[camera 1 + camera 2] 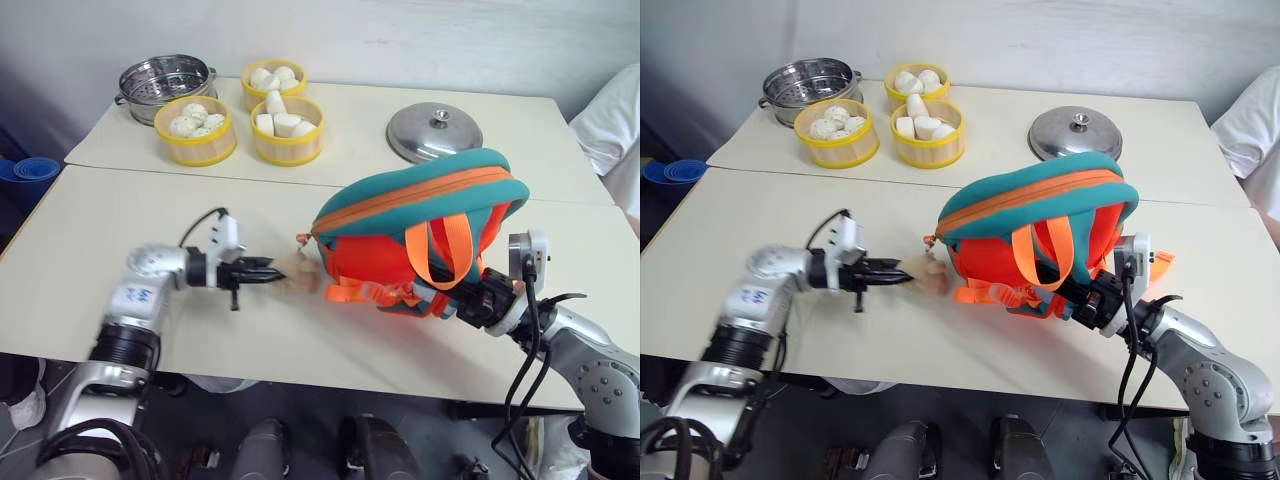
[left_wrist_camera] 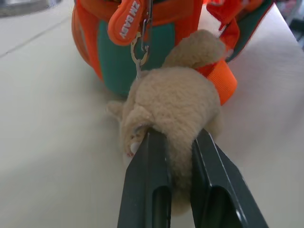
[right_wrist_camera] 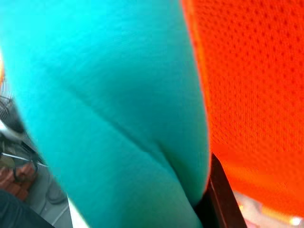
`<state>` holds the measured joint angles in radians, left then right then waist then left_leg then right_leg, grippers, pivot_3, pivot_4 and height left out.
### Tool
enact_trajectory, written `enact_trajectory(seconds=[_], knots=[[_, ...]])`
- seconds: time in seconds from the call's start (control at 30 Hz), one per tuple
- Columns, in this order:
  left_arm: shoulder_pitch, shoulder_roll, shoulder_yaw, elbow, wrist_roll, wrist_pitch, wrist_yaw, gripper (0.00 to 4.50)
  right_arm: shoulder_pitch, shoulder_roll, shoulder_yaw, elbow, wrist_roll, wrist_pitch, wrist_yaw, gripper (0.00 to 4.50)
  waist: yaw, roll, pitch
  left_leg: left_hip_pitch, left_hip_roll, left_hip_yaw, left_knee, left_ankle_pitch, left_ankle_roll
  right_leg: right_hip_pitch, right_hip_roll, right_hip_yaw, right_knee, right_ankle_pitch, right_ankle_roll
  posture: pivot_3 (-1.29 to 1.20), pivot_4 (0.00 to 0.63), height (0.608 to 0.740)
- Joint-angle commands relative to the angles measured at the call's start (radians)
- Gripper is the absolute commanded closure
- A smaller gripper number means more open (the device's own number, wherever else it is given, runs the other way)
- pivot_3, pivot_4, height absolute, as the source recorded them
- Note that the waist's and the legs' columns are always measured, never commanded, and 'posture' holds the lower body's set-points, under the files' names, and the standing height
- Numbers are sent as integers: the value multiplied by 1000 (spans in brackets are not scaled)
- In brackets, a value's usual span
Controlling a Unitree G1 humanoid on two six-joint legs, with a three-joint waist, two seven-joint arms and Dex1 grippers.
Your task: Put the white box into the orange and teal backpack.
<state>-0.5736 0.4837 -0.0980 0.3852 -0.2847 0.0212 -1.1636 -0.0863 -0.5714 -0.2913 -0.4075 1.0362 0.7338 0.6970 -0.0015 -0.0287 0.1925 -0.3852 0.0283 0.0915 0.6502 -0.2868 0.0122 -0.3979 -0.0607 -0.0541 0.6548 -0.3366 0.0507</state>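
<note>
Left end effector is clamped on the plush toy at the backpack's nine o'clock; right end effector grips teal fabric. Tugging risks tearing the toy's clip.

Bright, even light fills the scene; soft shadows lie on the desk under the backpack. The pot lid at one o'clock shows mild glare. The right wrist view is blurred.

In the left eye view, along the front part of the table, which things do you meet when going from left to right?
Left gripper → tan plush toy → orange and teal backpack → right gripper, at the backpack's lower right.
</note>
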Motion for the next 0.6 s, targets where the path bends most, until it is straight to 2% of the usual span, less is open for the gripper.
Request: enact_trajectory(seconds=[0.03,0.07,0.13,0.23,0.37,0.5,0.6], knots=[[15,-18,20,-24,20,-24,65,4336,14,12,-6,-20,-13,-38,9,4500,0,0,0,0,0,0,0,0,0,0,0,0,0,0,0,0,150,740],[29,-23,31,-62,2,-5,76,3991,7,23,-3,-19,-9,-42,-3,4500,-1,0,0,0,0,0,0,0,0,0,0,0,0,0,0,0,150,740],[65,-6,58,-147,-32,69,99,3333,-8,39,3,-20,-35,-67,-20,3811,-8,0,0,0,0,0,-1,0,0,0,0,0,0,0,0,0,150,740],[137,62,108,-264,-74,134,84,2417,-2,-1,28,-47,-146,-138,29,2916,-17,0,0,1,0,0,-1,0,0,0,0,0,1,0,0,0,150,740],[252,168,205,-372,-132,204,73,1207,75,-126,25,-35,-343,-317,182,1540,-23,0,0,1,0,0,-2,0,-1,0,0,0,0,0,0,0,150,740],[450,274,315,-465,-138,158,35,6,201,-244,-89,117,-459,-518,361,157,-25,1,0,1,0,0,-3,-1,-1,1,0,0,-3,0,0,0,150,740],[595,303,384,-499,-87,85,74,0,237,-294,-143,283,-542,-695,458,71,-24,1,0,3,0,0,-3,-2,0,3,0,0,-5,0,0,0,150,740]])
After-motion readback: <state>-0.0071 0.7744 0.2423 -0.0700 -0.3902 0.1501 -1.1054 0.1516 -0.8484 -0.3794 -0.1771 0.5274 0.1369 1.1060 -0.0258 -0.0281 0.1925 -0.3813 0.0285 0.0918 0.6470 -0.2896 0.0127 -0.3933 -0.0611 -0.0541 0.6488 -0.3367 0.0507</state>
